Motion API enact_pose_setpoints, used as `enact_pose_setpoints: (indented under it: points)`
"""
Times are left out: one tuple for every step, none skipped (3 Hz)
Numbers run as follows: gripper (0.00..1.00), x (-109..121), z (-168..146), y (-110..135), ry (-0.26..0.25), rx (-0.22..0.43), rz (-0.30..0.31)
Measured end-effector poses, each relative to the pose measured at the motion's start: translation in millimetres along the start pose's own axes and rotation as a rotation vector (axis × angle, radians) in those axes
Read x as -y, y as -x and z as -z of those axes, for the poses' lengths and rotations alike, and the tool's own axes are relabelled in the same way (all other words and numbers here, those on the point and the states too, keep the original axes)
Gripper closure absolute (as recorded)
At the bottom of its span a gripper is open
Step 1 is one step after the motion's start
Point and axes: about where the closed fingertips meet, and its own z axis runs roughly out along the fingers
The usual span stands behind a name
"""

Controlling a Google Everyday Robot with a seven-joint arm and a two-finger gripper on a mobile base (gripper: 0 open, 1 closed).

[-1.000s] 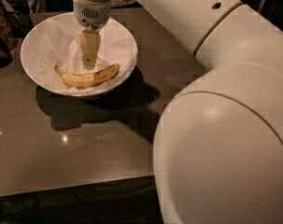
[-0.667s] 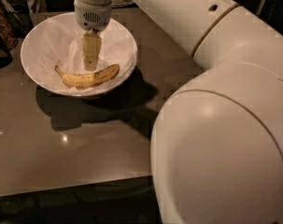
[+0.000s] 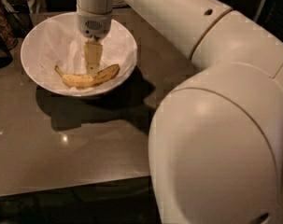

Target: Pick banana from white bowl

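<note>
We see the banana [image 3: 80,80] lying inside the white bowl [image 3: 38,45], toward its 6 o'clock side, on crinkled paper. The gripper [image 3: 92,70] points straight down from 12 o'clock, its tip at the banana's middle; whether it grips we cannot tell. The bowl sits at the counter's [image 3: 61,148] 11 o'clock.

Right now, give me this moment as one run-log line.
gripper: low inside white bowl, above middle of banana | banana: lying on paper lining, not lifted | contact: cannot tell
</note>
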Motion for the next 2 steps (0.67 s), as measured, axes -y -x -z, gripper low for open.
enact_pose_setpoints:
  points:
    - [0.34, -2.0, -13.7, 0.7, 0.022, 0.003, -0.002]
    - [0.36, -3.8, -26.5, 0.8, 0.043, 0.006, -0.008]
